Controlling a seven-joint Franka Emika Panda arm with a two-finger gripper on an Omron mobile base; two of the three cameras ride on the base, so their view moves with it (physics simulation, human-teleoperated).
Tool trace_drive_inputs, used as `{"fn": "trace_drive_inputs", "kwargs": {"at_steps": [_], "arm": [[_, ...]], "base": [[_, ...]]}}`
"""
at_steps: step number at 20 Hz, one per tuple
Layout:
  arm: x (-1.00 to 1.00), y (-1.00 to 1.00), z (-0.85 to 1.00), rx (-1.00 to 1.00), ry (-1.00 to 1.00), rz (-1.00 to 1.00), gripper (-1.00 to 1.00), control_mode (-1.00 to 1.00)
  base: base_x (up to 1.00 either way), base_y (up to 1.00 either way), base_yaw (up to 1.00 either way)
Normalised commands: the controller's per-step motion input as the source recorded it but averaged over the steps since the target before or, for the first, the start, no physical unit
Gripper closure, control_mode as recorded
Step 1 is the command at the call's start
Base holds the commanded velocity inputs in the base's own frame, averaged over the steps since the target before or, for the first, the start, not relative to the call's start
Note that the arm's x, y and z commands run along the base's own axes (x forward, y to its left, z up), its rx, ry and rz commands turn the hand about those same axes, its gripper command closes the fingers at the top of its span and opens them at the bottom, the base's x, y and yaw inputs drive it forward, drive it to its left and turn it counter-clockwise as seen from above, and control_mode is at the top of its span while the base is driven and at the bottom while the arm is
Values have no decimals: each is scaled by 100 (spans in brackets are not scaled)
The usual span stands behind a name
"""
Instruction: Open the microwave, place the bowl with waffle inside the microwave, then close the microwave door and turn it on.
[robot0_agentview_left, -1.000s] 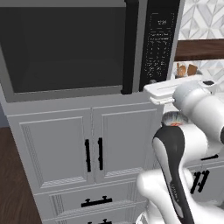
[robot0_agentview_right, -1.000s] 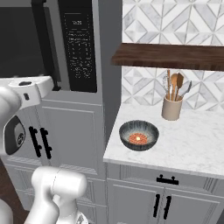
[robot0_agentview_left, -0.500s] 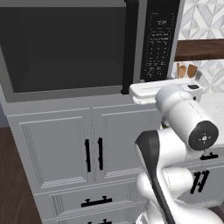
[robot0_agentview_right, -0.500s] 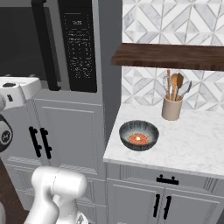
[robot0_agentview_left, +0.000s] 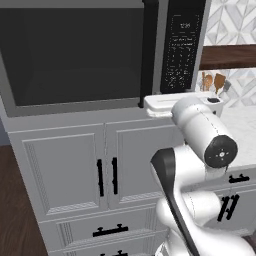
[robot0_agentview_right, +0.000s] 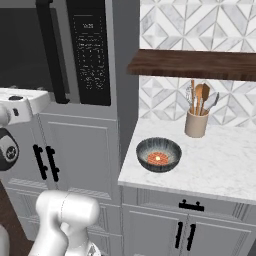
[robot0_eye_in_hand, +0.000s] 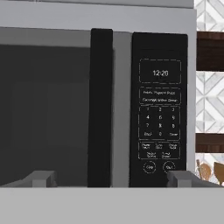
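Observation:
The microwave (robot0_agentview_left: 75, 55) is built in above grey cabinets, and its door (robot0_eye_in_hand: 48, 109) is shut. The long black bar handle (robot0_eye_in_hand: 101, 109) stands just left of the keypad panel (robot0_eye_in_hand: 159, 109). My gripper (robot0_eye_in_hand: 109, 179) faces the handle from a short way off, open, with its fingertips (robot0_eye_in_hand: 41, 178) wide apart and nothing between them. In the left base view my hand (robot0_agentview_left: 162, 104) hovers just below the door's lower right corner. The dark speckled bowl (robot0_agentview_right: 171, 149) sits on the marble counter to the right, with the orange-red waffle (robot0_agentview_right: 158, 158) inside it.
A beige crock with wooden spoons (robot0_agentview_right: 196, 122) stands behind the bowl on the counter (robot0_agentview_right: 225, 165). A dark wooden shelf (robot0_agentview_right: 195, 64) hangs above it. Panelled cabinet doors with short black handles (robot0_agentview_left: 106, 175) are below the microwave.
My hand has swung left, from beside the keypad's right edge to in front of the door handle. The bowl and waffle have stayed where they were.

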Motion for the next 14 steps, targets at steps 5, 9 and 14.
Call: {"fn": "trace_drive_inputs", "kwargs": {"at_steps": [5, 9, 14], "arm": [[46, 0, -15, 0, 0, 0, -100, -100], [59, 0, -10, 0, 0, 0, -100, -100], [65, 0, 0, 0, 0, 0, -100, -100]], "base": [[0, 0, 0], [0, 0, 0], [0, 0, 0]]}}
